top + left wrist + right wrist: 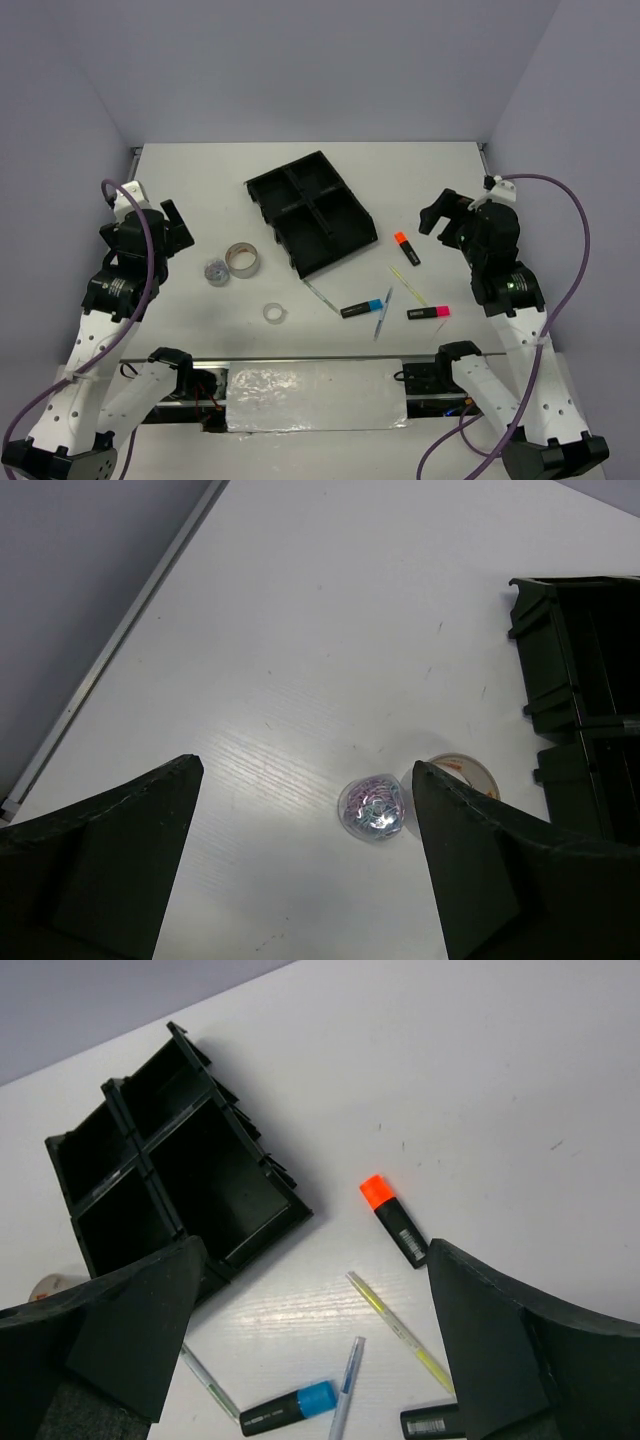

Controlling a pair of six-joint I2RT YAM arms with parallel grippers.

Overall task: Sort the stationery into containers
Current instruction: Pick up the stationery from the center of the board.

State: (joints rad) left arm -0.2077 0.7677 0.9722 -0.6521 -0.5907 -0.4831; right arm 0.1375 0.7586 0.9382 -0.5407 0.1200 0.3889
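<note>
- Now I watch the left gripper (175, 228) and right gripper (438, 222) hover above the white worktop (200, 180), jaws spread wide, neither holding anything.
- A black four-compartment tray (275, 228) sits angled at mid-worktop, nearer the far edge.
- Left of it lie the beige-silver tape roll (242, 260), glittery roll (217, 271) and clear roll (276, 313).
- An orange-capped marker (405, 248), blue-capped marker (362, 308), pink-capped marker (428, 313) and thin pens (408, 286) lie outside the tray, toward the near right.

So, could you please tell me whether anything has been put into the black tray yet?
No, all four compartments of the black tray show only bare floor in the top view.
</note>
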